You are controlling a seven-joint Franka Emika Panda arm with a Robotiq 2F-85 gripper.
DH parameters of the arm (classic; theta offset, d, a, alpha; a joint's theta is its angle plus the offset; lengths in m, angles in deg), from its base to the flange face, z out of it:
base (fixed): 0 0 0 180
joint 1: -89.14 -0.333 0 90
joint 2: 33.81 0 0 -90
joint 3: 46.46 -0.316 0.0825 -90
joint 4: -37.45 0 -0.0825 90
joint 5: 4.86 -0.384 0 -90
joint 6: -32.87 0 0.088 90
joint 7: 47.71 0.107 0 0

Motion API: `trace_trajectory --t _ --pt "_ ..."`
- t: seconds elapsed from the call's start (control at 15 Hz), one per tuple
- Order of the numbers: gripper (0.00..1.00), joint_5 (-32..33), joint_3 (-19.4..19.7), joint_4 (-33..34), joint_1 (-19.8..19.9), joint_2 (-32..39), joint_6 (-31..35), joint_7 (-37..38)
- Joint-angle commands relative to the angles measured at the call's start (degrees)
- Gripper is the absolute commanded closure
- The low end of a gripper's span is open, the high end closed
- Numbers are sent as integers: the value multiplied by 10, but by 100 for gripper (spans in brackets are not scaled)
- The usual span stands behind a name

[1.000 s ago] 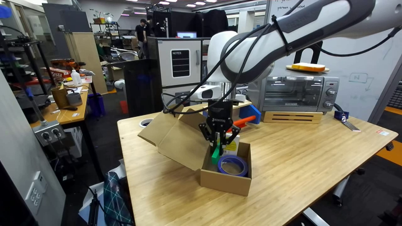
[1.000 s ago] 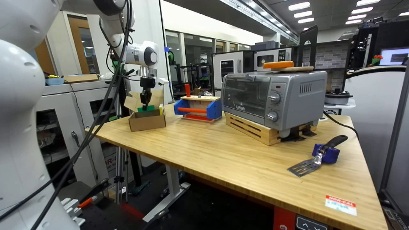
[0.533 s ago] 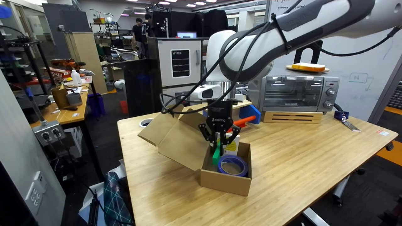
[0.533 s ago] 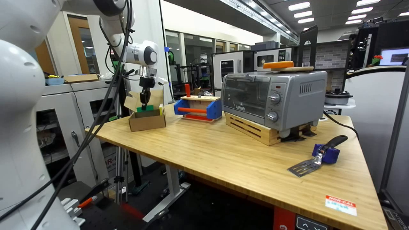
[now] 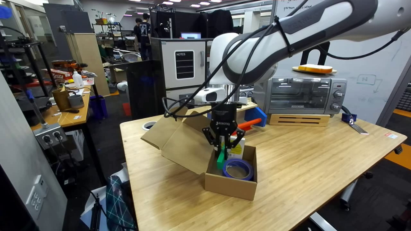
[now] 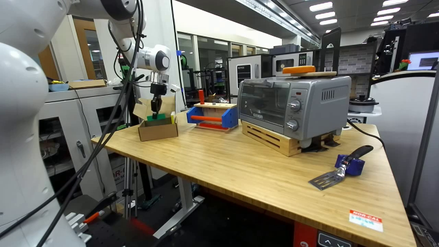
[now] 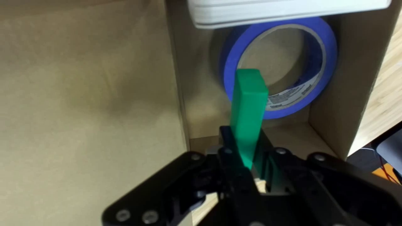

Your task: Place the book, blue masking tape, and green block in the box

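The green block (image 7: 249,103) is pinched between the fingers of my gripper (image 7: 243,138), shut on it. In both exterior views the gripper (image 5: 222,154) points down into the brown cardboard box (image 5: 229,186), and the block (image 6: 156,117) shows partly above the box's front wall in an exterior view. Whether the block touches the box floor I cannot tell. Lying flat inside the box, the blue masking tape (image 7: 329,53) is partly covered by the block in the wrist view. The yellow-and-white book (image 5: 238,149) stands on edge inside, behind the tape; only its white edge (image 7: 282,12) shows from the wrist.
The box's large flap (image 5: 189,147) folds outward to one side. A red-and-blue toy tray (image 6: 212,116) stands behind the box, near the toaster oven (image 6: 295,106). Farther along the table lies a spatula (image 6: 339,168) on a purple holder. A white ring (image 5: 148,125) sits beyond the flap.
The arm and gripper have shifted only slightly, with the green block staying in the grip. Tape, book and box look unmoved. People in the background have changed position.
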Motion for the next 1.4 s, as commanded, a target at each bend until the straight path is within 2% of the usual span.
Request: trace_trajectory --t 0.0,0.07,0.2,0.73,0.8,1.33 --pt "80 2 -8 33 3 17 -21 -15" --pt "56 2 -8 36 3 17 -23 -15" --pt "56 2 -8 41 2 19 -25 -14" --pt "3 -2 -7 26 11 6 -23 -12" --pt "0 -3 -7 24 12 5 -23 -12" --pt "0 -4 -7 21 16 7 -38 -14"
